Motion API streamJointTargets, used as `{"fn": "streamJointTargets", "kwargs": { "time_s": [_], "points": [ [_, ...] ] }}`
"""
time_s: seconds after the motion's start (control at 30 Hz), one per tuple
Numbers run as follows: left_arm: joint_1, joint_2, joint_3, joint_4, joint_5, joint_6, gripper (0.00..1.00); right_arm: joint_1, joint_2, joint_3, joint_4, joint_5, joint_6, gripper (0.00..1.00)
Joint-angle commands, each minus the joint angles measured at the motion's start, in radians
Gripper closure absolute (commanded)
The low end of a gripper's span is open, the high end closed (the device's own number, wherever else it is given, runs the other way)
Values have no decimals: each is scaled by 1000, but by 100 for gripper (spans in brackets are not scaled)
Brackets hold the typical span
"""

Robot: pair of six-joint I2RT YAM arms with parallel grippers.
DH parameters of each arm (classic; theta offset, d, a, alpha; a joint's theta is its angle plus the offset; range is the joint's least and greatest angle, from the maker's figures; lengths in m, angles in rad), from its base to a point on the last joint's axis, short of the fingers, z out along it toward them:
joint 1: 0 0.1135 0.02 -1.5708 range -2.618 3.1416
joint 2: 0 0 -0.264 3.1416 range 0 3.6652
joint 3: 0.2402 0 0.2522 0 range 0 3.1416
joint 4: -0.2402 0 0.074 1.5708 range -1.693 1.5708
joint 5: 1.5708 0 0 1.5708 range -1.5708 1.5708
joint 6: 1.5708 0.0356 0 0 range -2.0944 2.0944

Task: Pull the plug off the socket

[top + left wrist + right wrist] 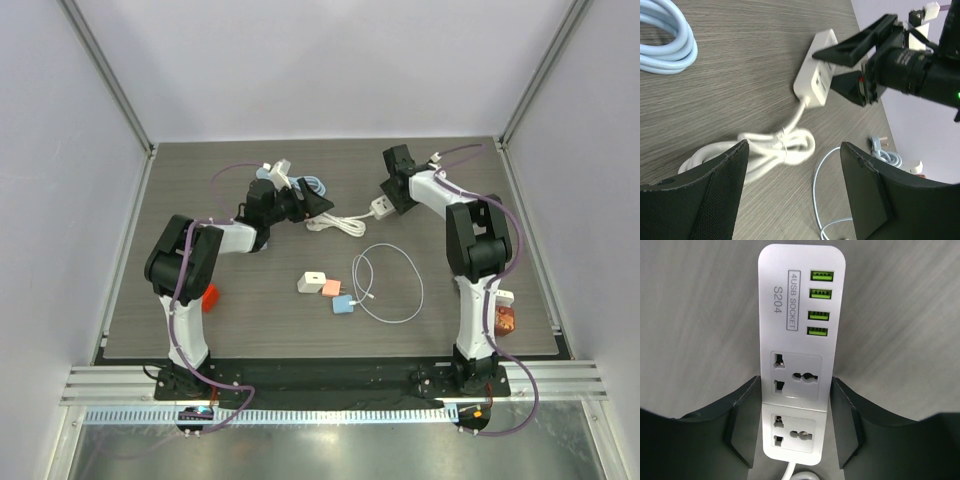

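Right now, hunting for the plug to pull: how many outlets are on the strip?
2. One outlet is level with the tips of the right gripper; the other lies deeper between its fingers. Both look empty. The whole strip shows, so none seems hidden.

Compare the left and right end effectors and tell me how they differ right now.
The right end effector is closed against both sides of the white power strip; the left end effector stands open and holds nothing. The right one straddles the strip near its cord end, while the left one hangs above the bundled white cord. Both have dark two-finger jaws and face the same strip.
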Motion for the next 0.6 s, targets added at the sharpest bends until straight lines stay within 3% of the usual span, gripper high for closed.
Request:
{"fn": "streamJointTargets", "kwargs": {
  "time_s": [0.0,0.13,0.23,0.27,0.4,0.57],
  "points": [
    [8,14,3,51,-20,22,25,-30,68,96,48,17,66,81],
    [8,17,9,49,-12,43,26,-38,94,150,69,42,20,73],
    [8,-9,0,31,-26,85,26,-44,98,172,73,28,-66,57],
    [7,-18,-10,20,-40,97,26,-44,90,172,74,23,-93,42],
    [-16,-61,-23,-6,-69,139,26,-49,24,114,68,7,-294,9],
    [-117,-121,-17,-84,-155,268,25,-57,-207,13,-56,78,-417,3]
  ]
}}
